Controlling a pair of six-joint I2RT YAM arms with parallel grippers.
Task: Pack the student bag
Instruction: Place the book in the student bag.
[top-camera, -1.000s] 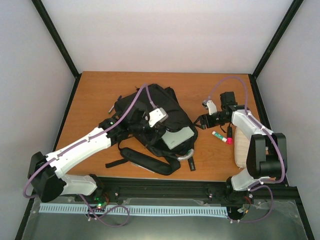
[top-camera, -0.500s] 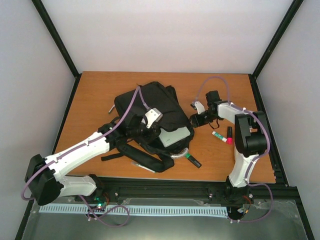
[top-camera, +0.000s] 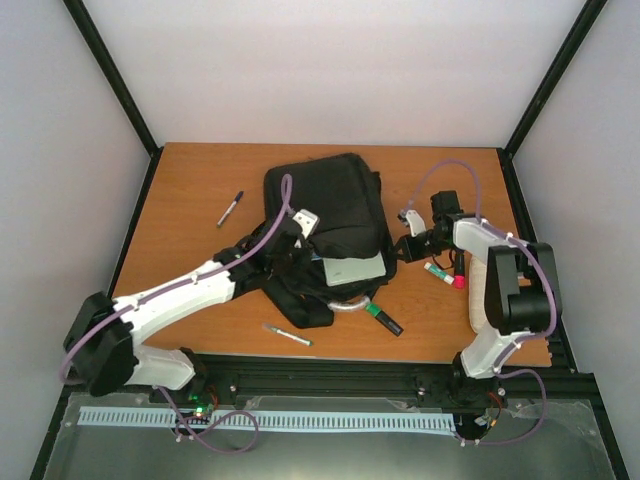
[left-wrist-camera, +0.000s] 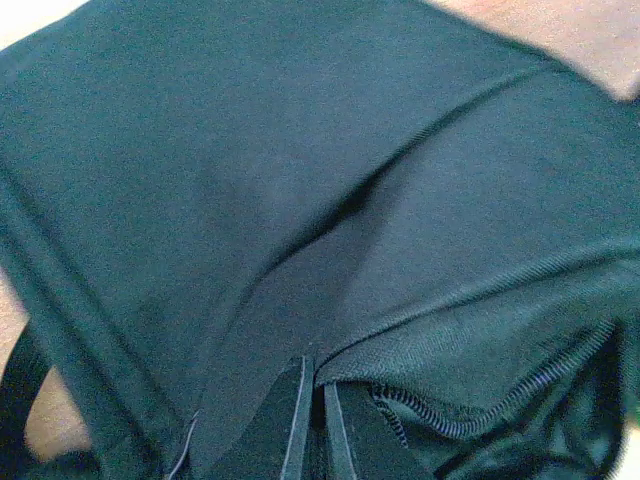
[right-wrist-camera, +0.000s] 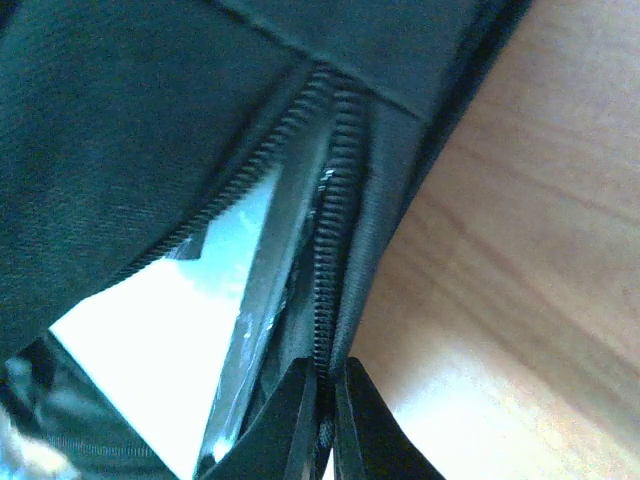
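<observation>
The student bag (top-camera: 330, 205) is a large black backpack lying mid-table, its zip mouth gaping toward the arms. A pale flat item (top-camera: 355, 269) shows inside the mouth, and the grey curved handle (top-camera: 349, 308) lies just in front. My left gripper (top-camera: 303, 252) is shut on the bag's black fabric (left-wrist-camera: 250, 150) beside the zip teeth (left-wrist-camera: 470, 425). My right gripper (top-camera: 401, 249) is at the bag's right side, shut on the zip edge (right-wrist-camera: 335, 230). In the right wrist view, the pale item (right-wrist-camera: 150, 330) shows bright inside the mouth.
A green marker (top-camera: 381, 318) lies in front of the bag. One pen (top-camera: 229, 208) lies at the left and another (top-camera: 287, 335) near the front edge. A pink-capped stick (top-camera: 445, 275) lies by the right arm. Black frame posts stand at the table's corners.
The bag has slid away from the arms and to the right, uncovering two pens. My left arm reached forward with it. My right gripper closed on the bag's zip edge.
</observation>
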